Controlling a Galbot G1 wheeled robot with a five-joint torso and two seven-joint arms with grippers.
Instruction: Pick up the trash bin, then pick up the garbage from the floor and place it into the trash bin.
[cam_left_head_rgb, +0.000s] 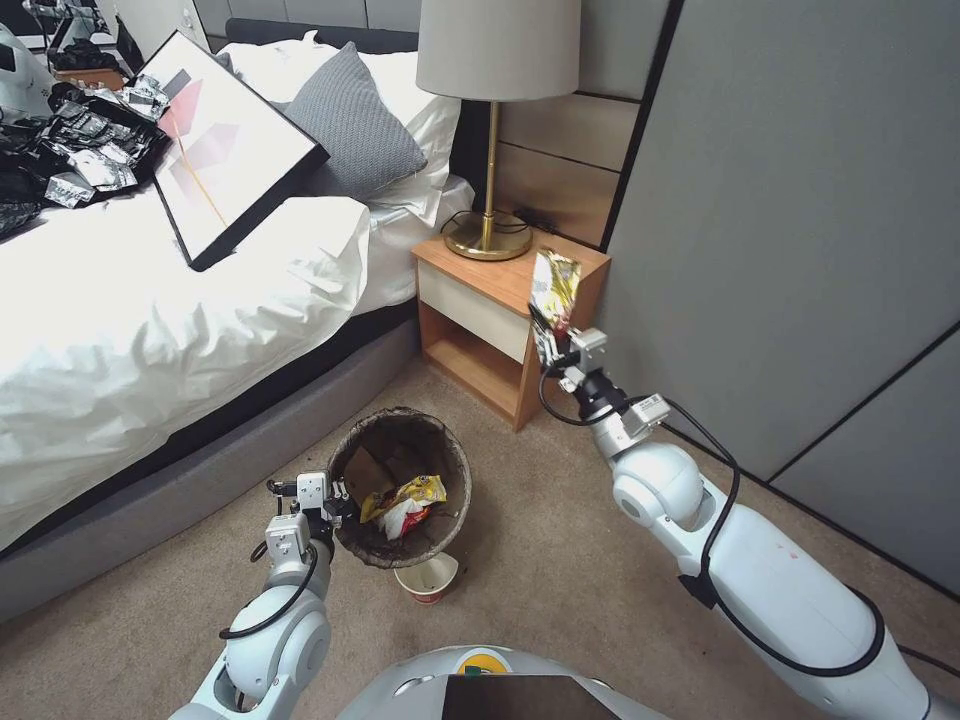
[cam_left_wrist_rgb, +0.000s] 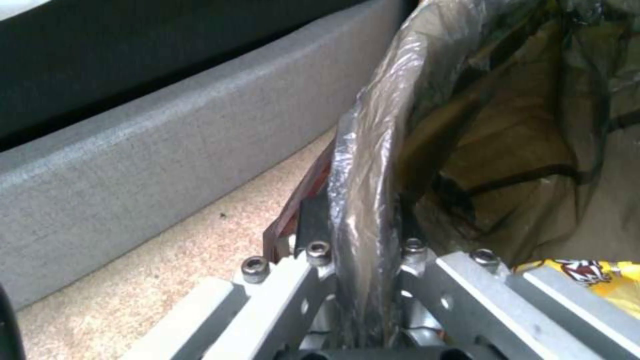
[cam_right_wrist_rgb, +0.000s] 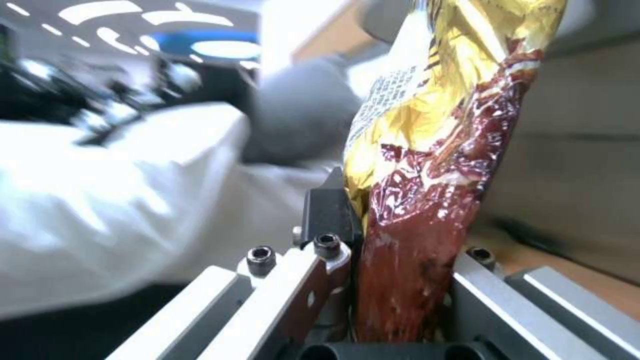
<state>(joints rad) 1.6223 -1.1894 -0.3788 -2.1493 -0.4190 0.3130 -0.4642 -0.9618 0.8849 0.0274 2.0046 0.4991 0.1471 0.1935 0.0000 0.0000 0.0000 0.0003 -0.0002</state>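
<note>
My left gripper (cam_left_head_rgb: 335, 505) has its jaws pinched on the lined rim of the bin (cam_left_head_rgb: 445, 470), by the bed (cam_left_head_rgb: 150, 330). My right gripper (cam_left_head_rgb: 548, 340) is raised beside the nightstand (cam_left_head_rgb: 480, 320), jaws clamped on a gold-and-red wrapper (cam_left_head_rgb: 555, 285); its small print is unreadable.

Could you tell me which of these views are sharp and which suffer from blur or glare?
Head view: sharp and evenly lit, though the white bedding is nearly blown out. Left wrist view: soft, with glare streaks on the liner of the trash bin. Right wrist view: the wrapper is fairly clear, the room behind it blurred.
</note>
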